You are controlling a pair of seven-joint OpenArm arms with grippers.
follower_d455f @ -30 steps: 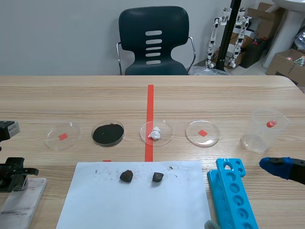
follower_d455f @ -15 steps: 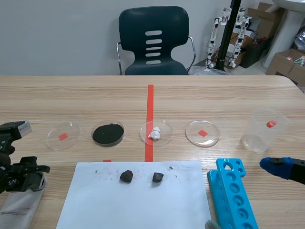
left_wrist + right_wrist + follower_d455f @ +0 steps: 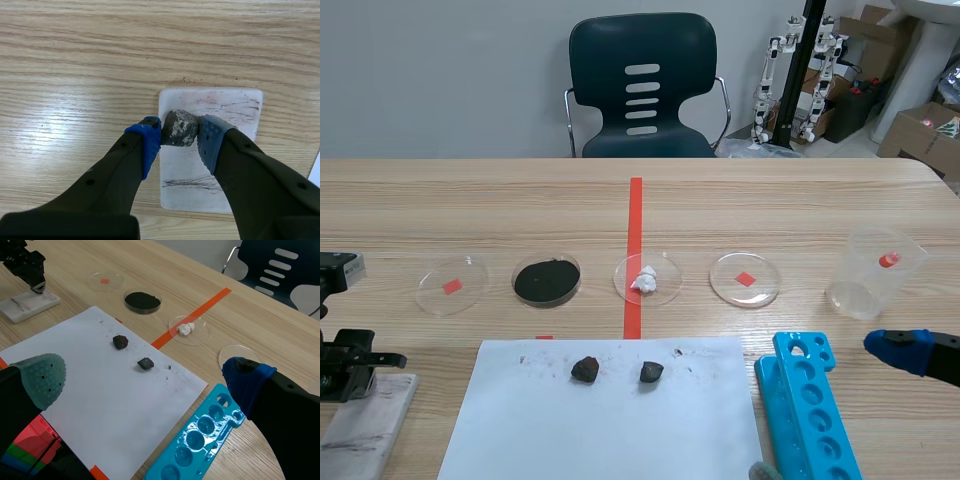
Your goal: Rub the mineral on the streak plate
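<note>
In the left wrist view my left gripper [image 3: 180, 134] is shut on a grey-brown mineral [image 3: 179, 126], held down against the white streak plate [image 3: 227, 107]. The plate carries dark streaks near its close end and faint reddish ones at its far end. In the scene view this gripper [image 3: 350, 366] sits over the streak plate [image 3: 368, 428] at the table's front left. My right gripper [image 3: 902, 350] hovers open at the front right, holding nothing. In the right wrist view the right gripper [image 3: 144, 376] is wide open, with the left gripper [image 3: 34, 284] and the streak plate [image 3: 25, 306] far ahead of it.
Two dark minerals [image 3: 585, 369] [image 3: 651, 372] lie on a white paper sheet [image 3: 610, 430]. Behind it stands a row of petri dishes, one with black powder [image 3: 547, 280] and one with a white lump [image 3: 646, 279]. A blue well tray [image 3: 810, 415] and a plastic cup [image 3: 872, 272] are at the right.
The left gripper slid rightward across the streak plate with the mineral half a second ago and is now back at the left. The right arm has kept still.
</note>
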